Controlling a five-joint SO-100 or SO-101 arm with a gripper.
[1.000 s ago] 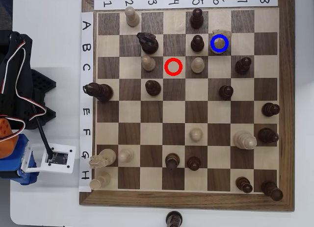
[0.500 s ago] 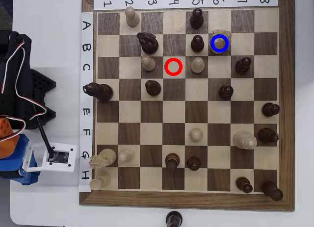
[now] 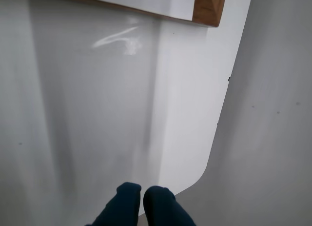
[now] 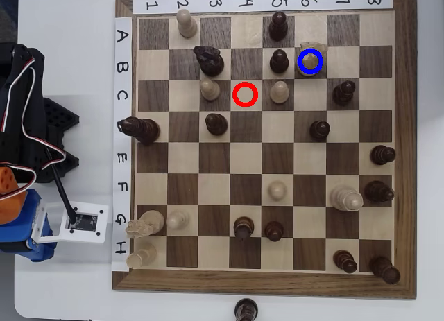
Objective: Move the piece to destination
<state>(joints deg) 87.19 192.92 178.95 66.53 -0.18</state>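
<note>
Nothing has budged since a second ago: every chess piece holds its square and the arm (image 4: 24, 127) sits folded in the same spot off the board's lettered edge. In the wrist view, the claw (image 3: 142, 200) pokes in from the bottom edge. Its two dark blue fingertips (image 3: 127, 196) are pressed side by side with barely a seam between them and nothing in their grip. Directly under and ahead of the claw there's only bare white table (image 3: 112, 118), and well ahead of it, at the top of that view, a wooden corner of the chessboard (image 3: 208, 6). The table's rounded edge runs off to the claw's right.

From overhead, the piece (image 4: 312, 48), that notched cream knight, stands far from the claw across the board on row B, column 6. It's on the destination (image 4: 319, 74), with the blue ring drawn over it. The red ring (image 4: 245, 94) marks an empty square on row C, nearer the arm than the knight. The claw itself can be made out from overhead.
</note>
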